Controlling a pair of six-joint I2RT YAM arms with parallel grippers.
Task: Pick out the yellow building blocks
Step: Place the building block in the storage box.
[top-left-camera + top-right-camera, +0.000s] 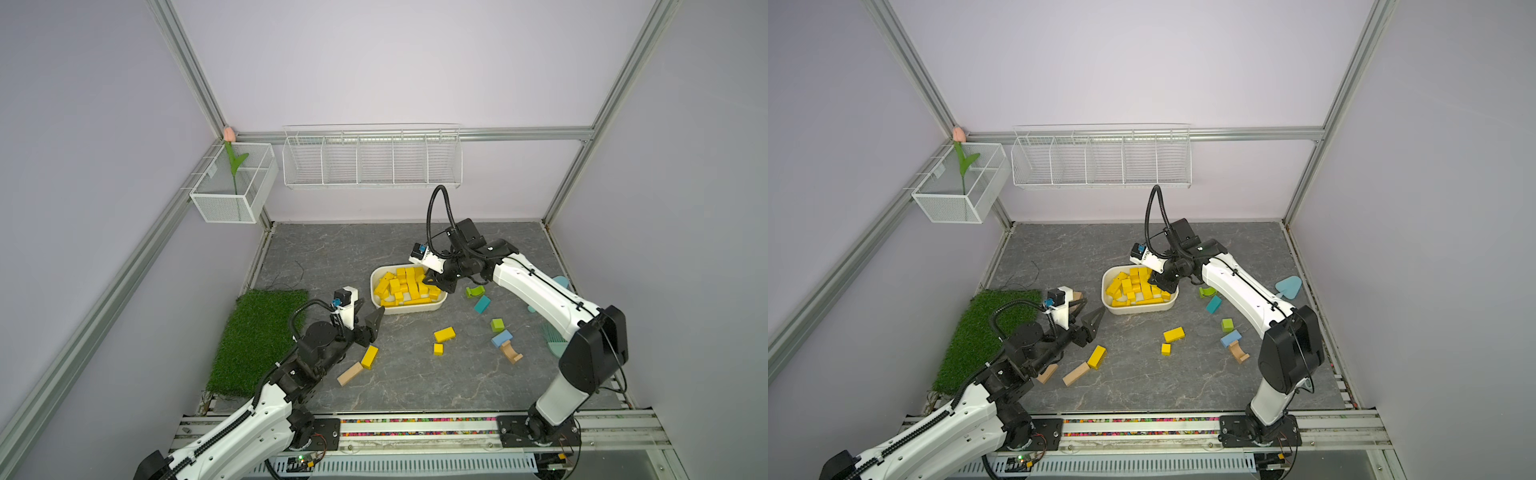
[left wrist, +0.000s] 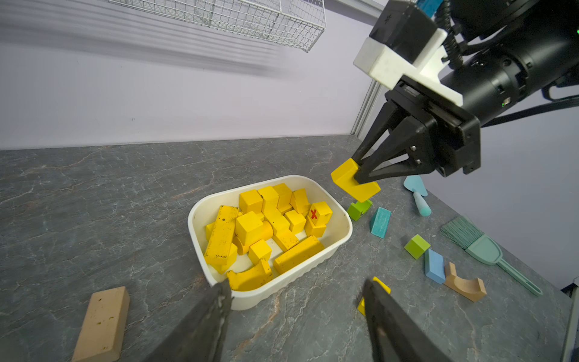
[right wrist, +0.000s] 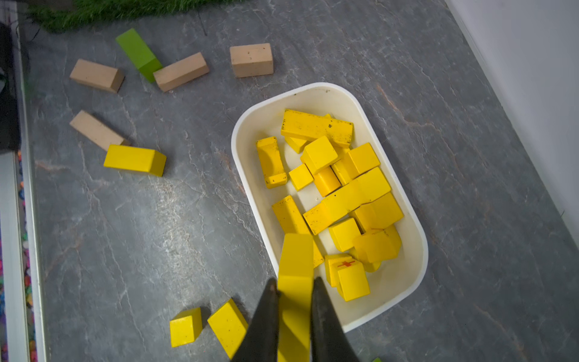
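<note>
Right wrist view tells you the job is nearly done. Roughly twenty yellow building blocks (image 3: 344,194) lie heaped in the white tub (image 3: 313,87), too piled to count exactly. Your right fingers (image 3: 269,301) are clamped on one more yellow bar (image 3: 296,260) near the tub's rim, not yet in it. Three yellow pieces are left on the desk (image 3: 156,235): a long bar (image 3: 134,160), a shorter bar (image 3: 228,326) and a cube (image 3: 185,326). Your left fingers (image 2: 216,301) stand partly apart, holding nothing. Five tan blocks (image 3: 180,71), three green blocks (image 3: 138,53) and two blue blocks (image 1: 501,338) lie outside the tub.
</note>
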